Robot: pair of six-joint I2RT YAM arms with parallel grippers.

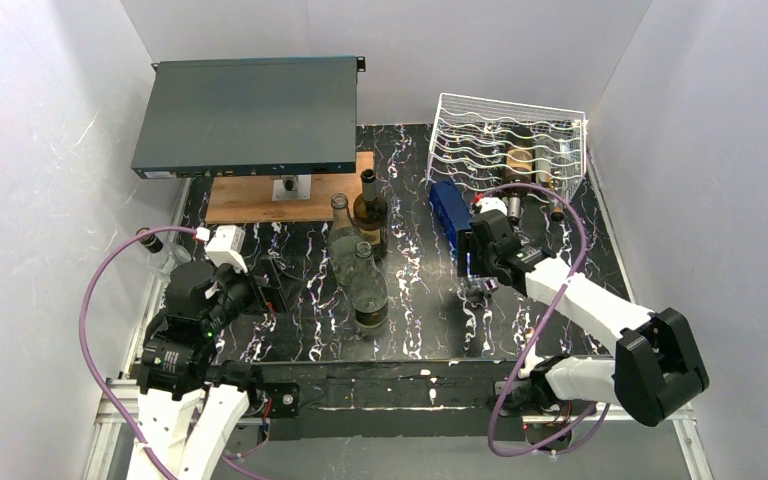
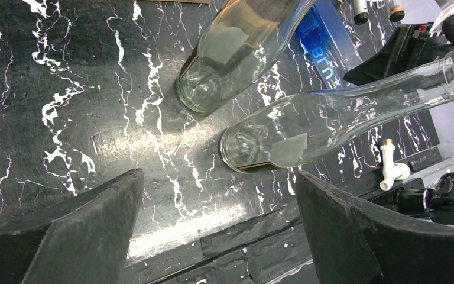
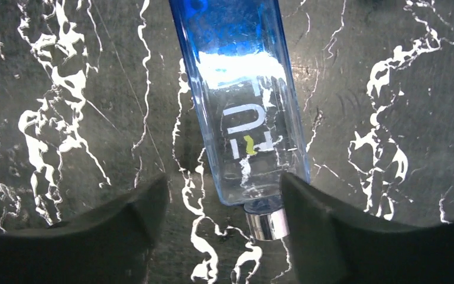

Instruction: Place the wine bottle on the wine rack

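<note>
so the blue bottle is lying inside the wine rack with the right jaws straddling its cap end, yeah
No: the blue bottle lies on the table in front of the wine rack, per the top view; the right jaws do straddle its cap end.

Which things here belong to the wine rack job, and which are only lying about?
Job: white wire wine rack; blue square glass bottle lying flat; right gripper, open at its neck end.
Lying about: dark flat metal box; wooden board; three upright glass bottles, maybe next.

The blue bottle (image 3: pixel 242 118) is glossy and translucent, the marbled black tabletop (image 3: pixel 390 77) shiny, the wine rack (image 1: pixel 465 130) white-coated wire.
</note>
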